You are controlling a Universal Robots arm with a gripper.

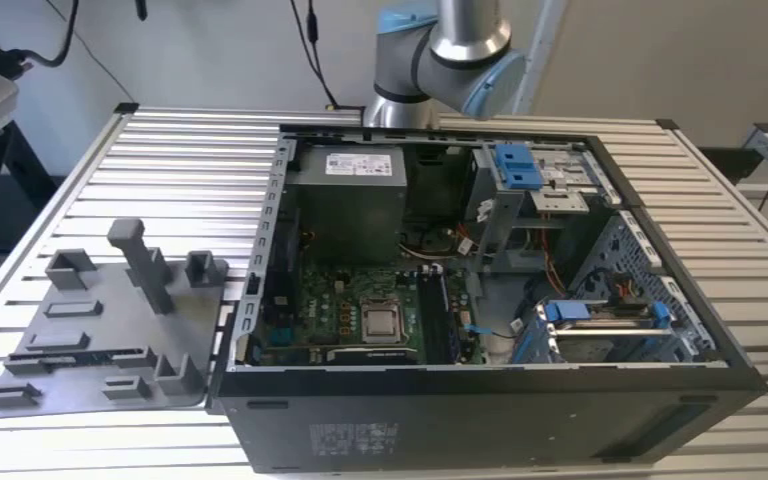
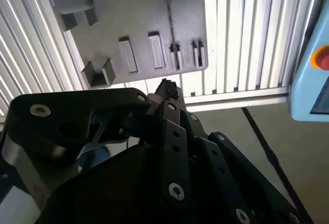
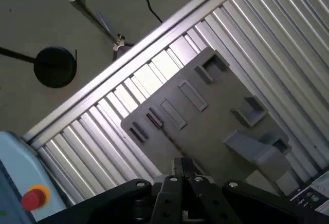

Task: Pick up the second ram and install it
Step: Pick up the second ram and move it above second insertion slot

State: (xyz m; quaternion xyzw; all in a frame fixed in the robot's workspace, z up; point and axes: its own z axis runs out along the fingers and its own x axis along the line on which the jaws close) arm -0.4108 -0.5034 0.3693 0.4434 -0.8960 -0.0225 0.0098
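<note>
Gripper closest in first wrist view, fingers pressed together on nothing, above gray tray. Located second ram on edge in tray slot, at 9 o'clock from open computer case on slatted tabletop, exterior view.

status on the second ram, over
end effector shut, nothing seen in it, up above the gray tray. second ram lying in the tray, not picked up. nothing seen blocking it.
</note>
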